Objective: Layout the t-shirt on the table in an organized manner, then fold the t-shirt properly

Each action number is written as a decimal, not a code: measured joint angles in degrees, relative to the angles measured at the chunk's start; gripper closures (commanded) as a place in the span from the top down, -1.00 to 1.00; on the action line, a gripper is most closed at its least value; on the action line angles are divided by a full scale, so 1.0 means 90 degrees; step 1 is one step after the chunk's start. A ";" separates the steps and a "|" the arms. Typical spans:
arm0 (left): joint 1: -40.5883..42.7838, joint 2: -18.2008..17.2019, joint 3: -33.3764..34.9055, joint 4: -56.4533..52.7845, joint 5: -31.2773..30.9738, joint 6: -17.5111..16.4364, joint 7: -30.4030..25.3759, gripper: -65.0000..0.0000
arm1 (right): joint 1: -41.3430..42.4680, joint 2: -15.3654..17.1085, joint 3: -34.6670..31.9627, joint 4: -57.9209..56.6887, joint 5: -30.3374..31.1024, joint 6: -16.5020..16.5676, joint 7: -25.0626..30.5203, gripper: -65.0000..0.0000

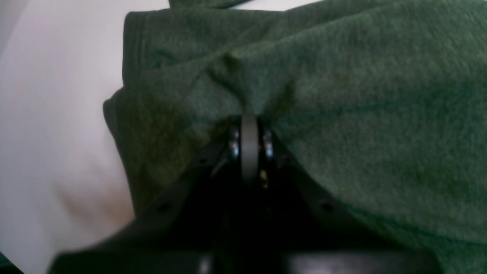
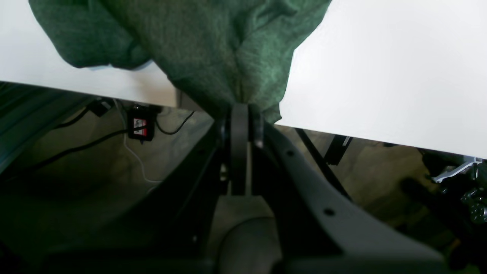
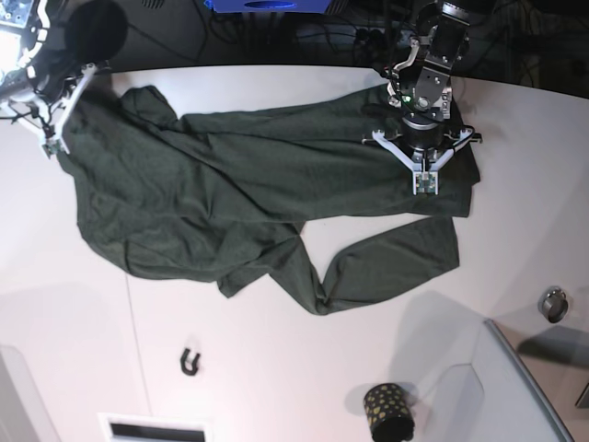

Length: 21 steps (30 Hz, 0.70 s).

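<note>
- T-shirt [image 3: 230, 198]: dark green, your largest item after the counter; it lies rumpled across the far half of the white counter [image 3: 276, 368], stretched between both arms, with one flap trailing toward the middle.
- Left pincer [image 1: 249, 114]: you will find it clamped shut on a bunched fold of the t-shirt, over the counter.
- Right pincer [image 2: 239, 108]: closed on a pinch of the t-shirt at the counter's edge, floor and cables visible below.
- Black gold-dotted cup [image 3: 387, 410]: upright near the front edge, well apart from the cloth.
</note>
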 measured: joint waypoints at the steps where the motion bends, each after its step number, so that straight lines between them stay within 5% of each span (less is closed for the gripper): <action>1: -0.0002 0.0000 0.0000 0.0000 0.0000 0.0000 0.0007 -1.00 | 0.0019 0.0005 -0.0002 -0.0155 -0.0010 -0.0253 0.0010 -1.00; 4: -0.0029 0.0000 -0.0012 0.0039 -0.0007 0.0000 0.0073 -1.00 | 0.0066 0.0087 -0.0027 -0.0466 -0.0010 -0.0488 -0.0058 -0.89; 8: 0.0012 0.0000 -0.0012 0.0381 -0.0027 -0.0002 0.0085 -1.00 | 0.0053 0.0085 -0.0005 -0.0090 0.0005 -0.0505 -0.0155 -0.24; 10: 0.0005 -0.0002 -0.0015 0.0517 -0.0024 -0.0002 0.0238 -1.00 | 0.0061 0.0100 0.0007 0.0372 -0.0022 -0.0515 -0.0209 -0.09; 14: 0.0044 -0.0019 -0.0017 0.0903 -0.0046 0.0007 0.0627 -1.00 | 0.0622 0.0143 0.0095 0.0828 -0.0032 -0.0495 -0.0129 -0.09; 17: 0.0068 -0.0041 -0.0022 0.1297 -0.0044 -0.0019 0.0787 -1.00 | 0.1598 0.0413 -0.0049 -0.0075 -0.0032 -0.0153 0.0551 -0.16; 21: 0.0328 -0.0027 0.0019 0.1705 -0.0019 -0.0032 0.1098 -1.00 | 0.3077 0.0838 -0.0566 -0.2472 0.0039 0.0505 0.1353 -0.98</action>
